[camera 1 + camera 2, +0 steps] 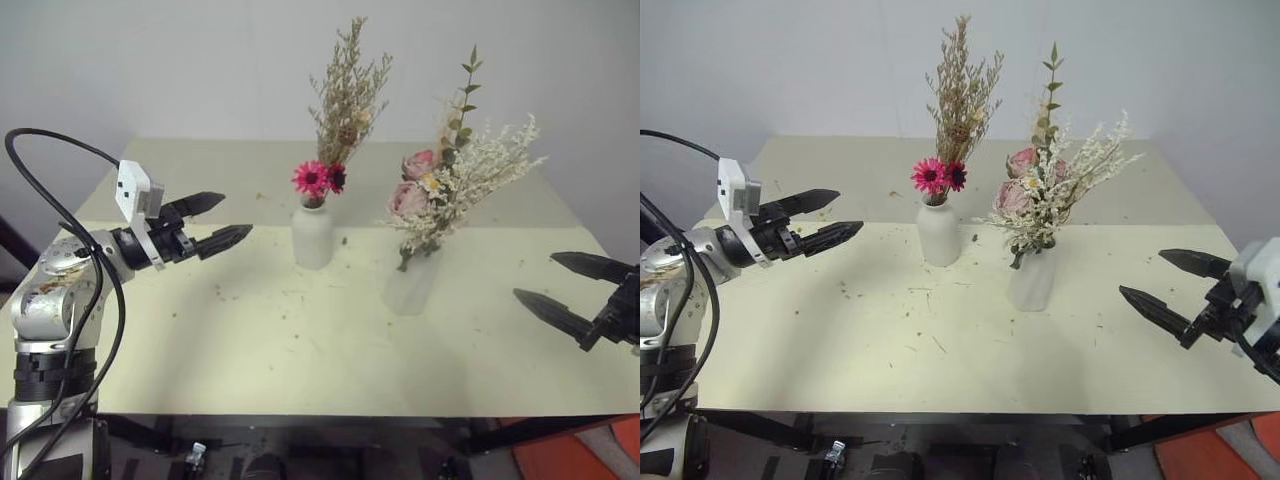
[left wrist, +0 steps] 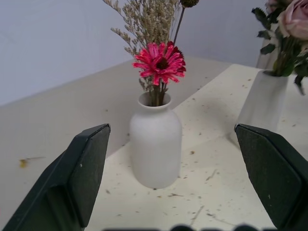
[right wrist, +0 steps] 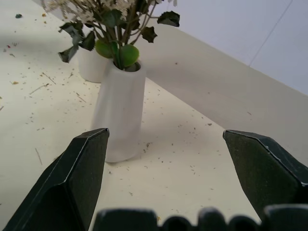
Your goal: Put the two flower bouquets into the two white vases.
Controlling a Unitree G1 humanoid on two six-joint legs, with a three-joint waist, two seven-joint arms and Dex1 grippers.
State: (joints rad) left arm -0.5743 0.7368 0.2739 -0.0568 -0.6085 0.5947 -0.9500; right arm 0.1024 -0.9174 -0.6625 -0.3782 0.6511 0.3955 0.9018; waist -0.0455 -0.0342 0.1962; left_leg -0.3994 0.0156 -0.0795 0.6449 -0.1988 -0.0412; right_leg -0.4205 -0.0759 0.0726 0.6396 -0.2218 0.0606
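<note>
Sitting mid-frame on the table (image 1: 250, 350): dried-grass bundle (image 1: 340, 110) in the bottle vase (image 1: 312, 236), rose bunch (image 1: 450, 185) in the cylinder vase (image 1: 411, 283). Left tool (image 1: 222, 220) and right tool (image 1: 560, 285) gape wide, empty, at the frame's edges.

Grass bundle (image 1: 345, 100) in bottle vase (image 1: 312, 236), left of rose bunch (image 1: 450, 180) in cylinder vase (image 1: 410, 282), on table (image 1: 250, 350)

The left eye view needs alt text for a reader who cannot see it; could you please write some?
Both bouquets stand in white vases on a pale table: dried grass bundle in the bottle-shaped vase, rose bunch in the cylinder vase. The left gripper and right gripper flank them, open and empty.
</note>
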